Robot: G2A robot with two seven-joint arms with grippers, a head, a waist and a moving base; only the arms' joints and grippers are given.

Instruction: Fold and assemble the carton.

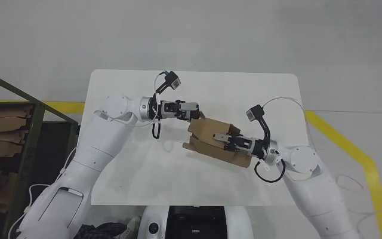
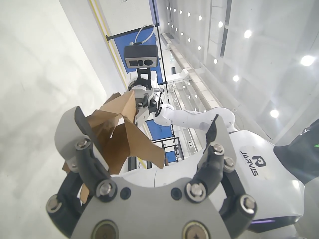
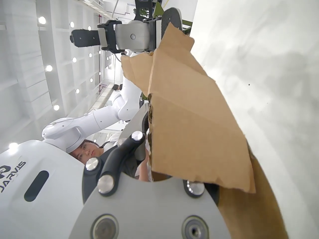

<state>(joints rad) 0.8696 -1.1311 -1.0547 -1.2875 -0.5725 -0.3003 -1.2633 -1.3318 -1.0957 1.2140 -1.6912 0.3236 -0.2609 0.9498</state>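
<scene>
The brown carton (image 1: 210,138), partly folded with loose flaps, is held tilted above the middle of the white table (image 1: 131,173). My left gripper (image 1: 195,111) is at its far left corner, open. In the left wrist view, the left gripper (image 2: 147,125) has its fingers spread wide with a carton flap (image 2: 139,145) lying between them, one finger (image 2: 82,123) close against the cardboard. My right gripper (image 1: 225,140) comes from the right and is shut on a carton wall (image 3: 189,115). One finger (image 3: 140,123) presses the panel; the cardboard hides the other.
A green rack (image 1: 15,128) holding flat cardboard stands off the table's left side. Yellow floor tape (image 1: 337,140) runs to the right. The table's near left part and far strip are bare white surface.
</scene>
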